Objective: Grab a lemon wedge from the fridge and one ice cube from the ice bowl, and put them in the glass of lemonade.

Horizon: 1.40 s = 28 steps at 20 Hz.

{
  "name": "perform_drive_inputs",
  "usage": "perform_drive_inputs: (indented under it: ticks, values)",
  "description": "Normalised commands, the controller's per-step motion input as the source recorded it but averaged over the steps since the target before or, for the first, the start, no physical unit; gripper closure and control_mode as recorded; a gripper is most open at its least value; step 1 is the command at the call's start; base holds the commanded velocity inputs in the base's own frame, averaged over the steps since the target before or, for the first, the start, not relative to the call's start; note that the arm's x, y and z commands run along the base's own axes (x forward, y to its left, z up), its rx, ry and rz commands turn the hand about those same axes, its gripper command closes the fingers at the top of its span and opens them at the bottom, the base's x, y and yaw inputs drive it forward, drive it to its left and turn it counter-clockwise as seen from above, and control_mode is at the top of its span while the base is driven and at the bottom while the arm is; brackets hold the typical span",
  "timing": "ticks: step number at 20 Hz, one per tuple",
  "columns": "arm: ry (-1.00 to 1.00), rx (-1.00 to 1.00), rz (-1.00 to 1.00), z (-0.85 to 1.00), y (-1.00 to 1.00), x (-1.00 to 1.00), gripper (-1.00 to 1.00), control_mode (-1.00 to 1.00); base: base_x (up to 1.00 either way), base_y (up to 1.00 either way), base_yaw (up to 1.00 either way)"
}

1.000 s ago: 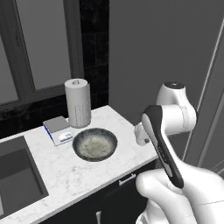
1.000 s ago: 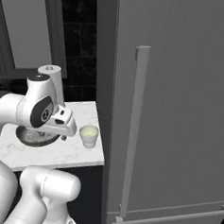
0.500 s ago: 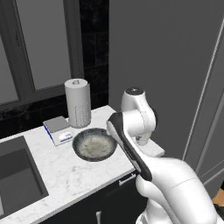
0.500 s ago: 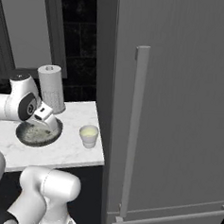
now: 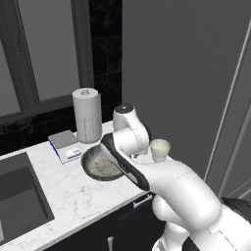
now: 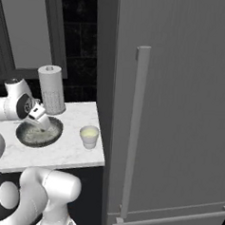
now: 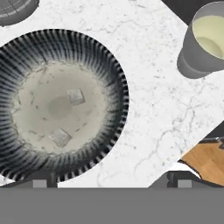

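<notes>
My gripper [image 7: 110, 181] hangs open over the right part of the ice bowl [image 7: 114, 89], with nothing between its fingers. Two ice cubes lie on the bowl's speckled floor, one [image 7: 75, 96] near the middle and the other [image 7: 60, 138] closer to me. In the right base view the gripper [image 6: 42, 121] points down into the ice bowl [image 6: 23, 137]. The glass of lemonade [image 6: 89, 136] stands on the counter right of the bowl, also at the glass [image 7: 209, 38] and glass [image 5: 160, 149]. The fridge [image 6: 181, 114] is closed, so the lemon wedge is hidden.
A tall paper-towel roll [image 5: 87, 115] stands behind the ice bowl [image 5: 88, 158], with a small flat box [image 5: 65, 146] to its left. A dark sink [image 5: 19, 196] lies at the counter's left. The counter edge and the fridge's long handle [image 6: 134, 130] are right of the glass.
The arm has swung left from in front of the glass to above the ice bowl and tipped the hand downward. The jaws have stayed open.
</notes>
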Motion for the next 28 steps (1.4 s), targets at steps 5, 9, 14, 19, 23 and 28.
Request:
perform_drive_inputs:
  ticks: [5, 9, 14, 19, 23, 28]
  values:
    - [-0.04, -0.01, -0.03, -0.29, 0.00, 0.53, -1.00, -1.00, 0.00, 0.00, 0.00]
    - [-0.02, 0.00, -0.03, -0.31, 0.00, 0.50, -1.00, -1.00, 0.00, 0.00, 0.00]
    - [0.03, 0.00, -0.01, -0.26, 0.06, 0.14, -1.00, -1.00, 0.00, 0.00, 0.00]
    - [0.09, 0.00, 0.00, -0.24, 0.27, 0.03, -1.00, -1.00, 0.00, 0.00, 0.00]
    - [0.08, -0.05, 0.00, -0.33, 0.28, 0.23, -1.00, -1.00, 0.00, 0.00, 0.00]
    - [0.05, -0.11, 0.00, -0.27, 0.13, 0.36, -1.00, -1.00, 0.00, 0.00, 0.00]
